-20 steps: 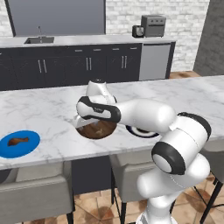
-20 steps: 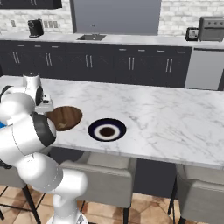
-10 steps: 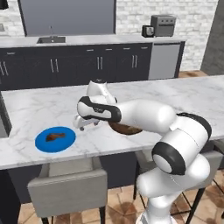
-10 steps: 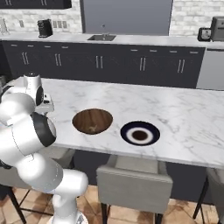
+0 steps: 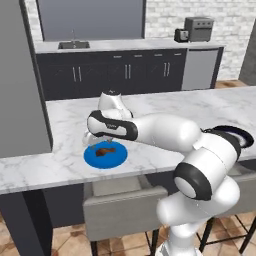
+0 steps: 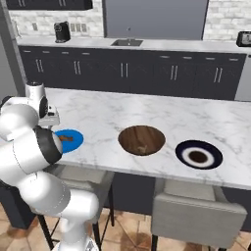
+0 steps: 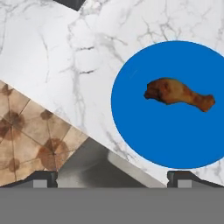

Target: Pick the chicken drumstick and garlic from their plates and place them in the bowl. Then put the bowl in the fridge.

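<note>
We see the long white marble counter (image 6: 147,115) first. On it sits the wide round brown wooden bowl (image 6: 141,139), with the dark navy plate with a pale ring (image 6: 198,154) at its 3 o'clock. The flat round bright blue plate (image 7: 175,105) sits at the bowl's 9 o'clock, near the counter's edge. The small reddish-brown chicken drumstick (image 7: 178,94) lies on this blue plate. Our claw (image 7: 111,177) hangs above the counter, spread wide, holding nothing.
</note>
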